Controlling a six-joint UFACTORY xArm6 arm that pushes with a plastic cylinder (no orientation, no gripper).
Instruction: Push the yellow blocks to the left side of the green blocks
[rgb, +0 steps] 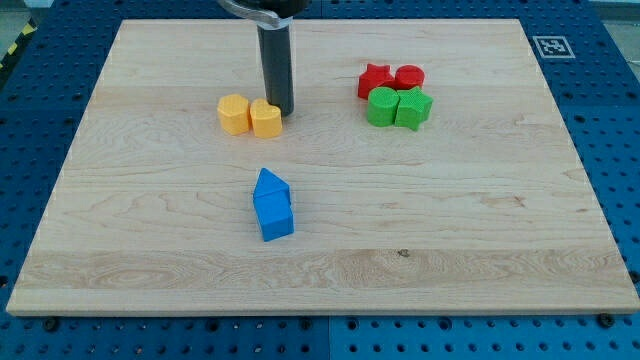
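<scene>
**Yellow blocks sat left of the green pair, tip at their right edge**

The two yellow blocks, one hexagonal (233, 113) and one rounded (265, 118), stood touching on the pale wooden table (130, 220), well apart from the two green blocks (399, 107) towards the view's right. My tip (279, 110) was moving just beside the rounded yellow block's right edge. There were no jaws here, only the dark rod, holding nothing. Two red blocks (390, 78) touched the greens from above; two blue blocks (272, 205) lay nearer the view's bottom. The placing looked nearly done; the next move probably called for only a small nudge leftwards, or none.
</scene>
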